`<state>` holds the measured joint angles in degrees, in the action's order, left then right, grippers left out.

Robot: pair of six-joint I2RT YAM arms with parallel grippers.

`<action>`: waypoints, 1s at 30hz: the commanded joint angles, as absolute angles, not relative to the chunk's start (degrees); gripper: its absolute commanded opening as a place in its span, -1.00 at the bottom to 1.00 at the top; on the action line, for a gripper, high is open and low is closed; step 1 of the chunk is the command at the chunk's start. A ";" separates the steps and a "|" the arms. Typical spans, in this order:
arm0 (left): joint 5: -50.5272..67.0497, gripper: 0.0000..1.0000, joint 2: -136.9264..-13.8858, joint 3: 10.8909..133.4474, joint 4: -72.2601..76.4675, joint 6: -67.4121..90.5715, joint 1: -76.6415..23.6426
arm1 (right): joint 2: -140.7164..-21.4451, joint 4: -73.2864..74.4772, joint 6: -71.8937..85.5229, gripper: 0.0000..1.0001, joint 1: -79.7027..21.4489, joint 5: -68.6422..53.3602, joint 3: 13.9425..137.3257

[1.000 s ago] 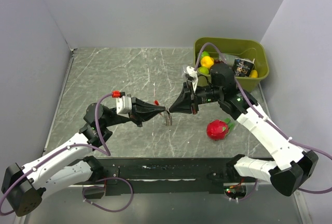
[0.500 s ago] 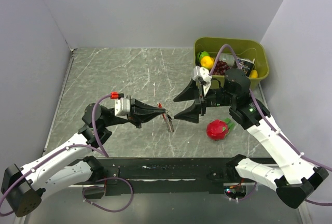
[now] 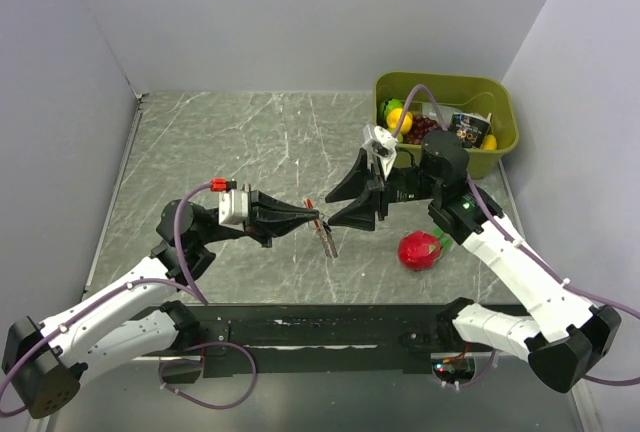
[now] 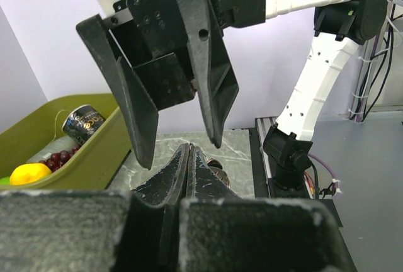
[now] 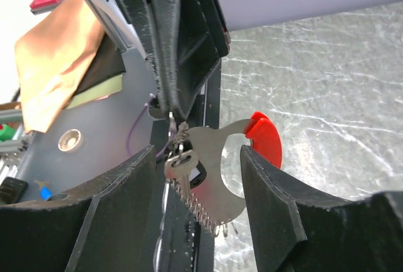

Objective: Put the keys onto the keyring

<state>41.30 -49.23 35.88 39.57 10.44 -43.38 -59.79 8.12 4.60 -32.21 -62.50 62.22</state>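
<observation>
Keys (image 5: 208,165) hang from the closed left jaws, long axis slanting down, jagged edge lowest; right jaws gape just beside them.

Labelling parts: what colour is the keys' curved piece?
The curved piece is red; right wrist view shows it best.

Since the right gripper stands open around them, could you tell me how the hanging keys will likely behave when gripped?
The keys hang loosely from the shut left gripper, so they will probably swing or twist when touched. The flat, shiny metal looks stiff but likely slippery between the fingers of the open right gripper. They look small and thin, so probably light.
</observation>
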 commanded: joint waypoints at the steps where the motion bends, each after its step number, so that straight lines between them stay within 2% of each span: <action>1: 42.45 -0.98 -48.69 39.11 43.15 11.51 -43.77 | -59.94 2.73 6.85 0.25 -32.69 -63.11 62.40; 9: 42.71 -0.98 -49.22 39.29 43.42 11.60 -43.86 | -60.73 1.41 7.82 0.24 -34.01 -63.11 62.05; 12: 42.71 -0.98 -49.22 39.38 43.33 11.51 -43.86 | -60.99 1.14 7.91 0.16 -34.10 -63.37 62.05; 13: 42.45 -0.98 -49.22 39.46 43.24 11.51 -43.86 | -61.08 1.49 7.82 0.10 -34.19 -63.28 62.05; 16: 42.71 -0.98 -49.39 39.81 42.98 11.51 -43.94 | -61.96 2.72 7.74 -0.28 -34.28 -63.63 63.01; 17: 42.80 -0.98 -49.48 39.90 43.07 11.60 -43.95 | -62.66 3.33 7.73 -0.50 -34.28 -63.89 63.54; 21: 42.80 -0.98 -49.22 40.43 42.19 11.16 -44.03 | -63.02 3.78 7.82 -0.71 -34.45 -63.63 63.98; 24: 42.71 -0.98 -49.13 40.60 41.66 11.16 -44.03 | -62.75 4.13 7.82 -0.98 -34.45 -63.02 64.25; 30: 42.10 -0.98 -48.52 41.57 37.73 9.76 -44.21 | -63.37 8.95 5.01 -1.00 -34.45 -61.62 66.44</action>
